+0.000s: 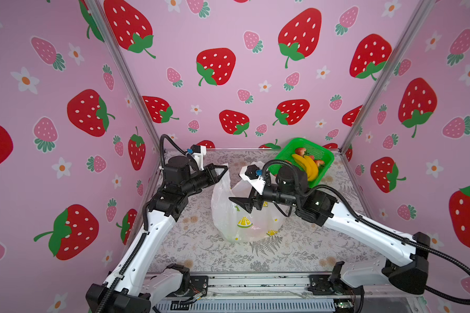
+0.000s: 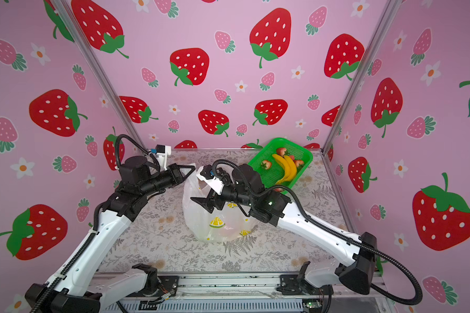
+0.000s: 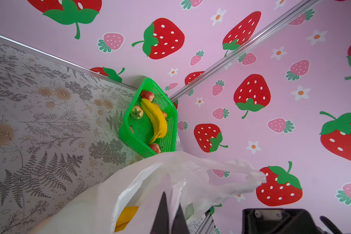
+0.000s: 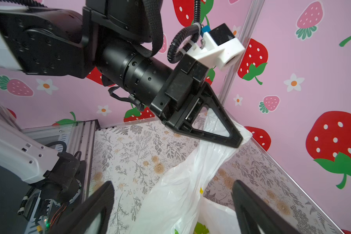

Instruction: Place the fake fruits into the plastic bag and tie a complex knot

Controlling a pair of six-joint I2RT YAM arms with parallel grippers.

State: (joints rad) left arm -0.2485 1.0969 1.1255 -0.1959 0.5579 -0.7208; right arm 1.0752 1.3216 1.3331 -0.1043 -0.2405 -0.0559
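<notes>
Left wrist view shows the left gripper with its two dark fingers pressed together on a fold of the plastic bag, white film bunched between them. Seen from the right wrist, that same gripper pinches the bag's upper edge and holds it lifted off the table, the film hanging in a twisted sheet beneath it. In both top views the left gripper sits at the bag's far left corner, near the back of the floral table.

The right gripper stands wide apart, its two fingers framing the bag's opening without touching the film that shows between them. In a top view it hovers over the bag's mouth, jaws empty.

The bag stands in the middle of the table, its body bulging, printed lemon slices showing on its near side. Something yellow shows through the film inside it; what fruit it is cannot be told.

Behind the right arm, in the back right corner, a green mesh basket holds the remaining fake fruits: a bunch of yellow bananas lying across it and red strawberries around them. The left wrist view shows the same basket, bananas and strawberries.
</notes>
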